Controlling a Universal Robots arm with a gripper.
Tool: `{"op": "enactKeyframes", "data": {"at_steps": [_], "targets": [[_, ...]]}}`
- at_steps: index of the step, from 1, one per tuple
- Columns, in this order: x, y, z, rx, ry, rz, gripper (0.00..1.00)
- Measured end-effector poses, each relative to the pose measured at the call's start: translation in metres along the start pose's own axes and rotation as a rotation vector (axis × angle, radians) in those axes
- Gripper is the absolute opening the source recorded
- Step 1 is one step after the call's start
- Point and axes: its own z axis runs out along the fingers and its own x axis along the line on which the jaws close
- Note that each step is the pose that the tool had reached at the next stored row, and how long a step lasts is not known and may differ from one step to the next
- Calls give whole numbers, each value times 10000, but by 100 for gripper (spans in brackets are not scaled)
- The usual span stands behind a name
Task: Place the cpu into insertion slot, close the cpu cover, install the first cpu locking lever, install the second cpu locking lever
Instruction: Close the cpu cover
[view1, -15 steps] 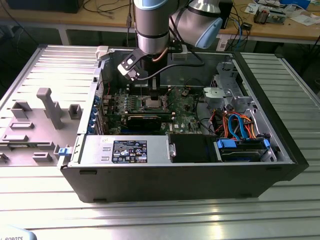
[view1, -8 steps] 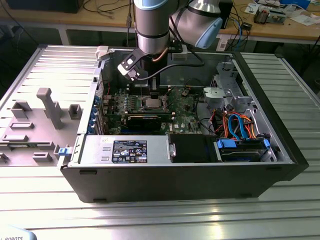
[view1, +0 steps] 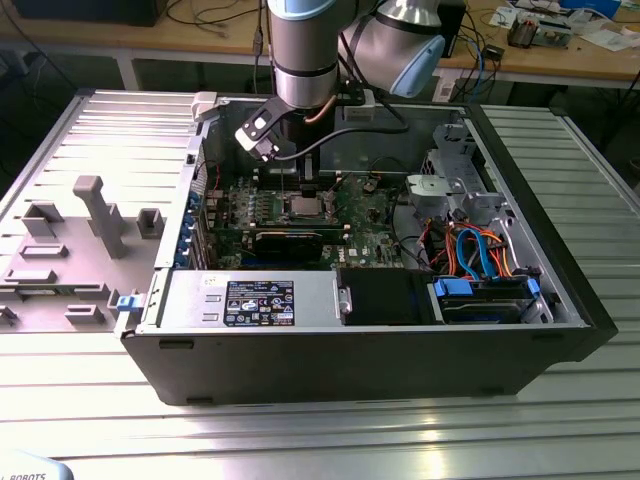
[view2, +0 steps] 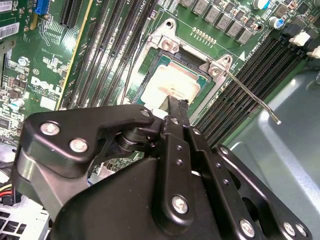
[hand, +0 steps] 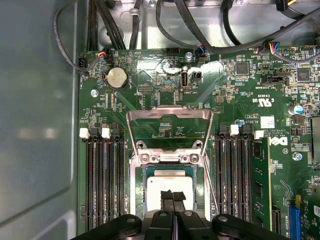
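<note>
The cpu (hand: 170, 186) lies flat in the insertion slot (hand: 148, 172) of the green motherboard (hand: 240, 100), its dull silver top showing in both wrist views (view2: 172, 82). My gripper (hand: 173, 196) is directly over it, fingers shut together with the tips at the cpu's top face. The cpu cover (hand: 170, 110) stands swung open beyond the slot, hinged at the slot's edge. A thin locking lever (view2: 250, 95) sticks out unlatched beside the socket. In the exterior view the gripper (view1: 300, 182) hangs just above the socket (view1: 303, 207) inside the open computer case.
Black memory slots (hand: 105, 185) flank the socket on both sides. Cables (hand: 200, 35) run along the board's far edge. The case holds a drive cage (view1: 455, 190), a power supply (view1: 260, 300) and blue cabling (view1: 480, 250). A grey fixture plate (view1: 80, 230) lies at the exterior view's left.
</note>
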Motion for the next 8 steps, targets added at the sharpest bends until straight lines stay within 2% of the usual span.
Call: {"op": "enactKeyframes", "data": {"at_steps": [6,7,8], "targets": [[0,3,0,4,0,-1,11],[0,18,1,61,0,1,11],[0,39,2,197,-3,7,11]]}}
